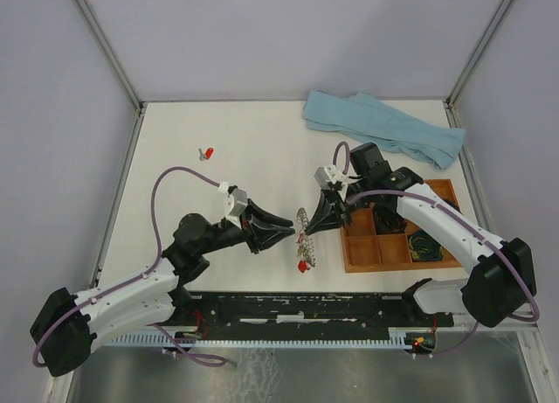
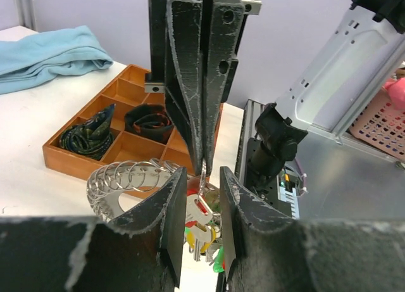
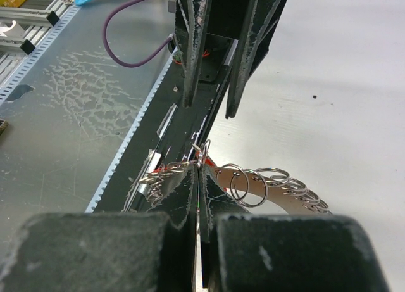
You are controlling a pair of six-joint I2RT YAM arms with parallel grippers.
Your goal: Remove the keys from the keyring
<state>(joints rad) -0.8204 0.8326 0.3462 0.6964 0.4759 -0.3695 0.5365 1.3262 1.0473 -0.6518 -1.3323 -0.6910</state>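
Observation:
The keyring (image 1: 303,223) is a silvery ring fringed with small loops, held on edge well above the table between the two grippers. My right gripper (image 1: 313,229) is shut on one small loop at its rim (image 3: 201,154); the ring curves off to the right (image 3: 288,189). A bunch of keys (image 2: 201,217) with red, yellow and green heads hangs below that loop. My left gripper (image 2: 201,176) is open, with its fingertips just short of the keys and not closed on them. A red key (image 1: 303,266) hangs at the ring's near end. Another red key (image 1: 207,153) lies loose at the far left.
A wooden compartment tray (image 1: 360,267) sits right of the ring and holds dark coiled bundles (image 1: 425,244); it also shows in the left wrist view (image 2: 63,162). A light blue towel (image 1: 384,128) lies at the back right. The black rail (image 1: 288,307) runs along the near edge.

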